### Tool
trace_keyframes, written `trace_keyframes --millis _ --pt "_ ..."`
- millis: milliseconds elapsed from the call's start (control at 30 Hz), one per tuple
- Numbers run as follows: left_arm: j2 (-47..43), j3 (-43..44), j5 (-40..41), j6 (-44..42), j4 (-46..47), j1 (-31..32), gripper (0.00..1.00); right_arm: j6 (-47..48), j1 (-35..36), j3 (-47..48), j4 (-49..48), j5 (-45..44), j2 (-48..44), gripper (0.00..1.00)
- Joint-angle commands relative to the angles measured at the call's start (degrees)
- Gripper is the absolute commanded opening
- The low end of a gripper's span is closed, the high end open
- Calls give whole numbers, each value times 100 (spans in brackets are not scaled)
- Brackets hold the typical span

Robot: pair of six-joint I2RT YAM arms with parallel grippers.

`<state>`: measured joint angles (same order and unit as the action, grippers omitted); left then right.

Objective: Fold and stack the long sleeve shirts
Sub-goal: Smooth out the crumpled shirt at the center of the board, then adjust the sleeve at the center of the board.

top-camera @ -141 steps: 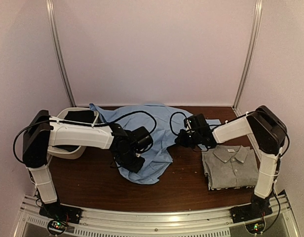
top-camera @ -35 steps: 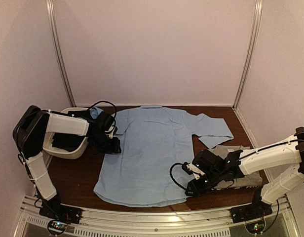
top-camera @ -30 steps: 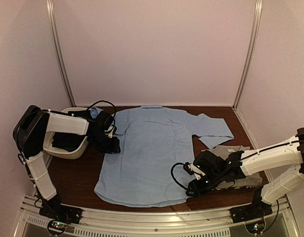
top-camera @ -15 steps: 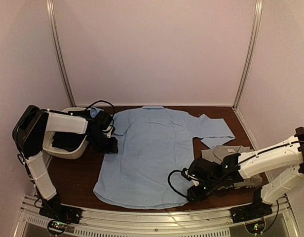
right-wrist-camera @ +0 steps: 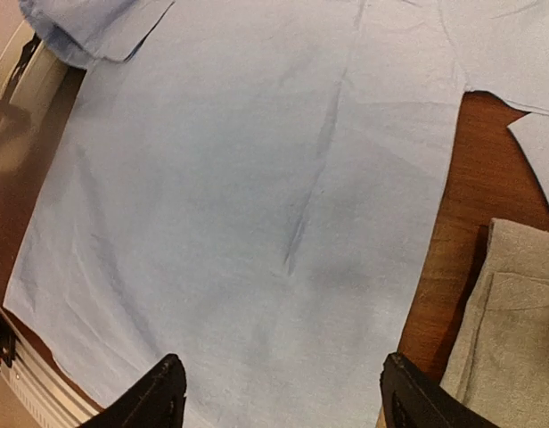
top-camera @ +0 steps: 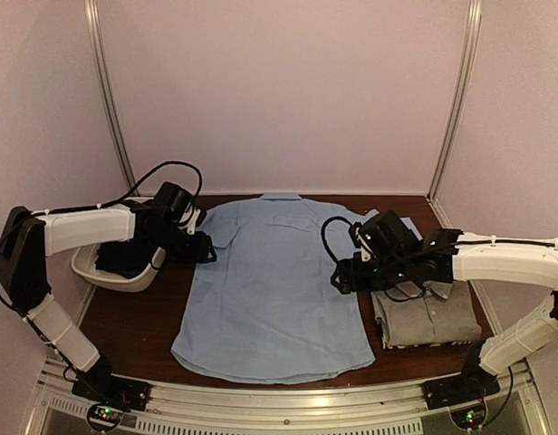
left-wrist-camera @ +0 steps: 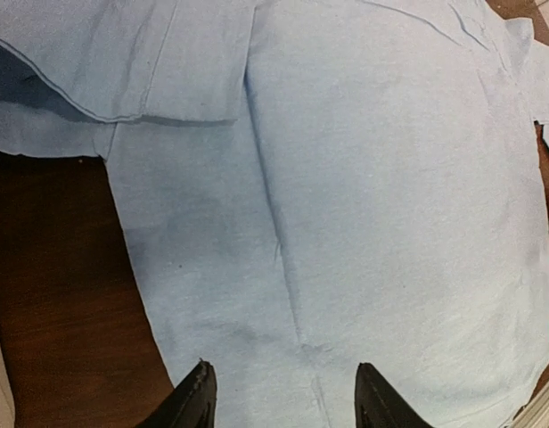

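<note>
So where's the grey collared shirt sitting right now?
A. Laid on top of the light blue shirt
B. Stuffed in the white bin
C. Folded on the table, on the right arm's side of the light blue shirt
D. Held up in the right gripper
C: the folded grey collared shirt rests on the brown wooden table beside the flat-spread light blue button-front shirt, with bare wood showing between it and that shirt's body in the right wrist view.
</note>
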<state>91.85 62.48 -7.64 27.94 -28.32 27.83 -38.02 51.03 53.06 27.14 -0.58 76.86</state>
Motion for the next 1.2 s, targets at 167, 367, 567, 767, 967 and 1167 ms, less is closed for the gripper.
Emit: trace_keyframes --millis 167,367,567,767,967,1167 --pt "-321 -229 -801 -43 423 134 54 -153 -1632 350 -992 -459 514 100" --pt "-523 -225 -1025 -55 430 143 54 -193 -2622 431 -1253 -630 951 100" --pt "-680 -315 -993 112 534 166 54 -231 -3957 154 -1947 -309 1251 99" --pt "-723 -184 -924 353 659 255 53 -62 -4918 109 -2301 33 1582 90" --pt "-863 -125 -795 627 879 284 54 82 -5413 212 -2518 378 2058 79" --pt "-885 54 -708 785 896 284 54 75 -5568 143 -2849 564 2466 73"
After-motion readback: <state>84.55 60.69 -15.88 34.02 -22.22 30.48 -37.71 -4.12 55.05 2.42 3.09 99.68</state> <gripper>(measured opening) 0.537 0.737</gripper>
